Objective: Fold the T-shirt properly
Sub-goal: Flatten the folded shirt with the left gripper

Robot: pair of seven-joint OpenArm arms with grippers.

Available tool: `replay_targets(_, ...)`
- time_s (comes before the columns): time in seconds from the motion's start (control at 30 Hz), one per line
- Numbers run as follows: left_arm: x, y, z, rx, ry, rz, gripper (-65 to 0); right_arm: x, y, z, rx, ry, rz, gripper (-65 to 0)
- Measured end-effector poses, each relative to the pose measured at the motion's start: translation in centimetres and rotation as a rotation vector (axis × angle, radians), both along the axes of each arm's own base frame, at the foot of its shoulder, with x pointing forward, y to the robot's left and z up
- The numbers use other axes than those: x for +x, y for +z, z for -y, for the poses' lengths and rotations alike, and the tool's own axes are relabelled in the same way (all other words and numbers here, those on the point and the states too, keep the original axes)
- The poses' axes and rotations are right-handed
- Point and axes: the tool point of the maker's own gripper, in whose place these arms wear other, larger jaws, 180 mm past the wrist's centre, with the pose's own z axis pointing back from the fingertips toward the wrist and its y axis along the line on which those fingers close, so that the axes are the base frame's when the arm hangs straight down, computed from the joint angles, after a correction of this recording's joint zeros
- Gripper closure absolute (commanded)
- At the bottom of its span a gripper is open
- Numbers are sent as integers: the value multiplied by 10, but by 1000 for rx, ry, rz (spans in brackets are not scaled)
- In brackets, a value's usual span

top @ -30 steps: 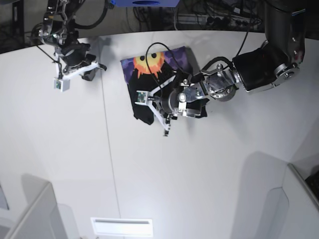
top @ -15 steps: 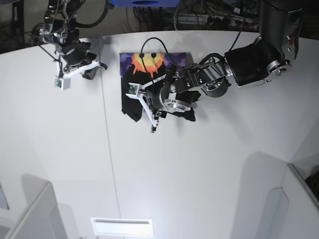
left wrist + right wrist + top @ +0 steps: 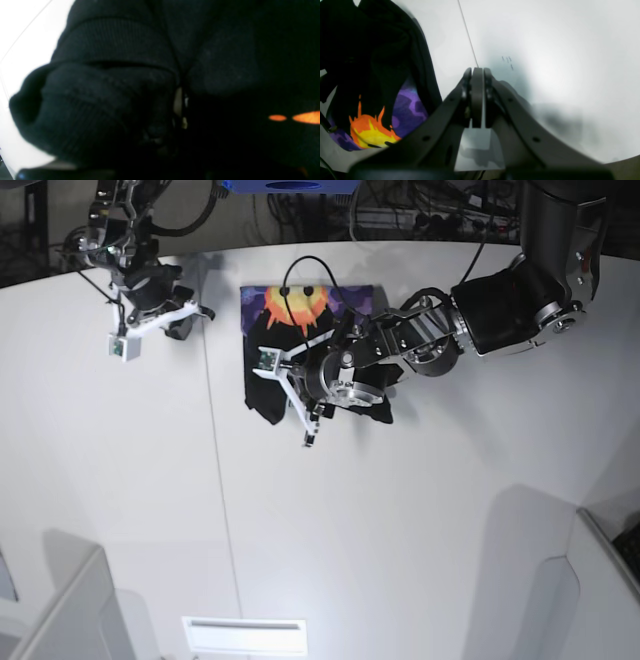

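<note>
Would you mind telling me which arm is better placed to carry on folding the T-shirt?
Probably the left. Its gripper sits right on the T-shirt, with black cloth filling its wrist camera. The right gripper is shut and empty, apart from the shirt, over bare white table.

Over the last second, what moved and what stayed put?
The left gripper swept toward the table seam, dragging the black part of the T-shirt that way, and is now moving slowly. Whether it grips the cloth is hidden. The right gripper, shut and empty, stayed beside the shirt.
</note>
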Motion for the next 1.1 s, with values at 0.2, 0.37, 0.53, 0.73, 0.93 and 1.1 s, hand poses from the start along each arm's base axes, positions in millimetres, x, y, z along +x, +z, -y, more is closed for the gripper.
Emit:
replay_targets(0.2, 16, 13, 5, 22, 4, 61, -556, 0, 0, 0, 0, 0, 1, 0)
replay_targets(0.37, 26, 21, 6, 21, 0, 68, -617, 0, 0, 0, 0, 1, 0, 0)
replay_targets(0.53, 33, 43, 8, -14, -4, 93, -619, 0, 0, -2, 3, 4, 0, 0)
replay_targets(0.73, 58, 98, 19, -188, 98, 174, -617, 1, 0, -2, 2, 5, 1, 0)
replay_targets(0.93, 52, 142, 12, -398, 224, 196, -425, -1, -1, -1, -1, 8, -3, 0)
replay_targets(1.1, 42, 136, -34, -466, 432, 160, 0, 6, 18, 9, -52, 17, 73, 0)
